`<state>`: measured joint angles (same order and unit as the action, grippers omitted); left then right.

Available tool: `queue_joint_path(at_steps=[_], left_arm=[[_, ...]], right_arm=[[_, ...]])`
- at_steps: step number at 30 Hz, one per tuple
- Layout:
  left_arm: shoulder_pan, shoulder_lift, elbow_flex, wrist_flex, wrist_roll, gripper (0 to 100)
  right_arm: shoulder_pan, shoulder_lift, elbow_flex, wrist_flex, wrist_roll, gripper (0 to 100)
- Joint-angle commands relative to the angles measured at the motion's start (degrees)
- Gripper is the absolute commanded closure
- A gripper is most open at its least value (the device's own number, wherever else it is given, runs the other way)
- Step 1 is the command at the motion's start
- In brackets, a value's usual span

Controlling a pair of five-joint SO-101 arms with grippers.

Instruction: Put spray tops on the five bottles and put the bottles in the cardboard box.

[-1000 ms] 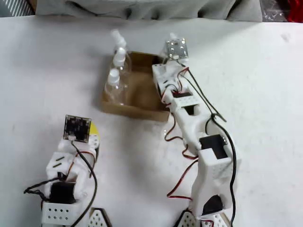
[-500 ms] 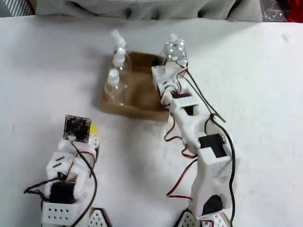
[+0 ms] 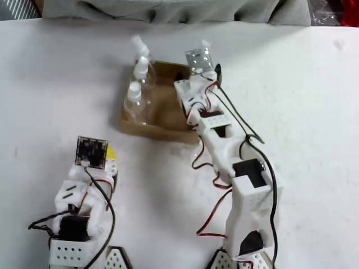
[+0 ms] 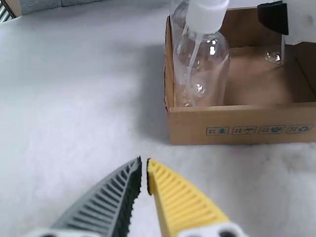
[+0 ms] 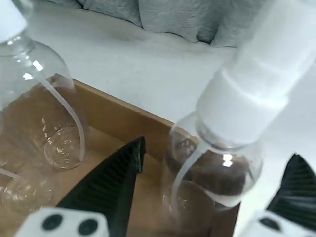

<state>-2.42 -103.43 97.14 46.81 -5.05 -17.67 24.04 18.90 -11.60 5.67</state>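
The cardboard box (image 3: 162, 126) lies mid-table. Three clear bottles with white spray tops stand along its left wall (image 3: 135, 96), the nearest also in the left wrist view (image 4: 201, 61). Another spray-topped bottle (image 5: 213, 185) stands at the box's far right corner, its top (image 3: 206, 45) poking out past the right arm's wrist. My right gripper (image 5: 217, 150) is open around this bottle, a black finger (image 5: 111, 185) on each side with a small gap. My left gripper (image 4: 144, 170) is shut on nothing, low over the table in front of the box (image 4: 237, 126).
The right arm (image 3: 235, 162) stretches from the near edge to the box's right side, red and black cables looping beside it. The left arm (image 3: 84, 190) sits folded at the near left. Grey cloth (image 3: 168, 11) lies along the table's far edge.
The right arm's wrist has swung a little to the left over the box corner. The bottle's top at that corner stayed where it was. The left arm has not moved.
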Motion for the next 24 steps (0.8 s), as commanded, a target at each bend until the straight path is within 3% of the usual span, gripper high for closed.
queue_joint_path(at_steps=[1,11,24], left_arm=[[-0.7,-1.5,-0.2,0.2,-0.5,98],[-0.7,-1.5,-0.2,0.1,-0.5,98],[-0.7,-1.5,-0.2,0.0,-0.5,98]], right_arm=[[-0.7,-1.5,-1.9,-0.7,0.4,62.4],[0.0,-4.3,-0.7,-0.6,0.4,62.2],[0.0,-27.1,15.8,3.6,0.4,62.2]])
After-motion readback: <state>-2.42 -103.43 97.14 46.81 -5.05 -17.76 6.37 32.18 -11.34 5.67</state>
